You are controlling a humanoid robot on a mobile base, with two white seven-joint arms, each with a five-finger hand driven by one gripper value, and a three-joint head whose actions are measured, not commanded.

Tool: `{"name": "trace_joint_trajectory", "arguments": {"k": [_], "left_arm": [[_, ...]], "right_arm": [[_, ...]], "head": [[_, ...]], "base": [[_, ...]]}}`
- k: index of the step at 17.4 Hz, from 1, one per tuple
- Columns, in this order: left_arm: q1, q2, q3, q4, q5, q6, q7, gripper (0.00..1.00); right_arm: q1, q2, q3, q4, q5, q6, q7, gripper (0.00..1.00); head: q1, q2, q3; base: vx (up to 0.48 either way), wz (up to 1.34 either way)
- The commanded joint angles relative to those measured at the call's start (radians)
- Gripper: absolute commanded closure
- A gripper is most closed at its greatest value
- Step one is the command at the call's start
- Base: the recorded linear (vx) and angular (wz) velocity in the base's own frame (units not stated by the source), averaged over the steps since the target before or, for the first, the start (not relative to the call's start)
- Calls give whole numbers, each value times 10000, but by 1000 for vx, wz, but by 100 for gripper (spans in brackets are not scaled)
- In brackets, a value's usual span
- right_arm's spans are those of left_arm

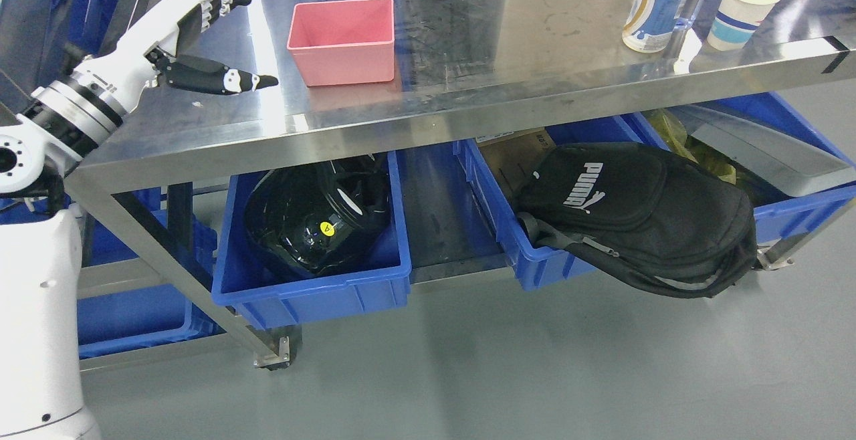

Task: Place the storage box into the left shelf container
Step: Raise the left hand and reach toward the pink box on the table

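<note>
A steel tabletop (468,59) spans the upper part of the view, its front edge running from lower left to upper right. Beneath it, on the lower shelf (435,226), sit three blue bins. The left blue bin (314,293) holds a glossy black helmet-like object (314,219) with a small yellow sticker. The middle blue bin (535,259) holds a black backpack (642,219) that spills over its front rim, with white lettering on it. Further right another blue bin (802,206) carries a grey tray-like piece.

The robot's white left arm enters from the lower left, and the left hand (214,32) hovers over the tabletop's left end, fingers spread apart and thumb stretched toward the right, holding nothing. Just to its right, apart from the thumb tip, stands the pink storage box (342,42), upright, open-topped and empty, resting on the tabletop.

At the far right of the tabletop stand a blue-capped plastic bottle (659,5) and, beside it, a paper cup (741,12).
</note>
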State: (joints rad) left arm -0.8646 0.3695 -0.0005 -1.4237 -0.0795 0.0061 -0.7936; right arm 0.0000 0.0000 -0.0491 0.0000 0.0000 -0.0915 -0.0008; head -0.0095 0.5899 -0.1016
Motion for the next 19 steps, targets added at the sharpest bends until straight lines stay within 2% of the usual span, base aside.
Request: {"name": "trace_joint_trajectory", "arguments": {"k": [1,5,13,19], "left_arm": [[-281,449,-2142,859,-1012,0,-485,2],[-693,-166,-2066,2008,-2056,0,-501,7],[-2013,-917,-2127,3098,-2165,0,-1022,21],[-2919,-1286,-2434,4556,-2609,31,-1605,22]], "right_arm": [[77,-175,0,-174,-31,-6,8,0],[77,-175,0,-174,-31,-6,8,0],[77,-175,0,-174,-31,-6,8,0],[77,-175,0,-174,-31,-6,8,0]], "head": [[0,0,0],[0,0,0],[0,0,0],[0,0,0]], "base": [[0,0],[0,0],[0,0],[0,0]]}}
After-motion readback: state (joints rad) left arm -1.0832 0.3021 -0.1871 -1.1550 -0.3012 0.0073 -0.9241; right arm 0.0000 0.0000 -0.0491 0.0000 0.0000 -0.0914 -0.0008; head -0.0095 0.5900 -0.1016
